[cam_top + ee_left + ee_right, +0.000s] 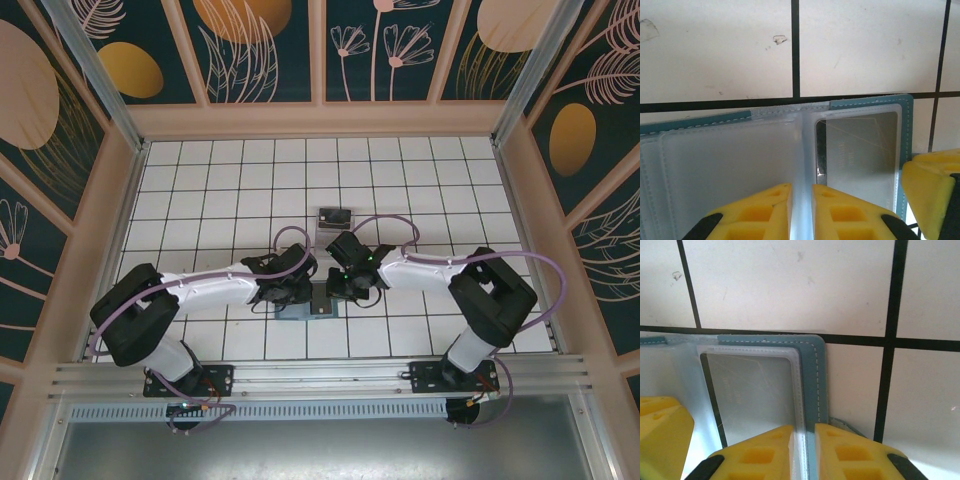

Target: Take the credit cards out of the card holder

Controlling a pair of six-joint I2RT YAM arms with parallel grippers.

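White tiles with black grout lines cover the bench [200, 180], which is fenced by pale rails and teal panels painted with leaves and flowers. Both arms reach in toward the middle of the near half, where the card holder [865, 102] lies open and flat on the tiles, its teal cover showing as a border around frosted clear sleeves. The left fingers [760, 210] are slightly open over the clear plastic at the spine, which lies flat below the narrow slit between the two yellow pads. The right fingers [760, 452] are slightly open over the outer edge of the same open leaf, the clear sleeve rim and teal cover showing between them. Between the two grippers, a credit card [752, 390] sits in the clear pocket, its dark edge showing along the spine side. Farther back on the bench, well apart, stands a small tray [333, 217] with something dark in it.
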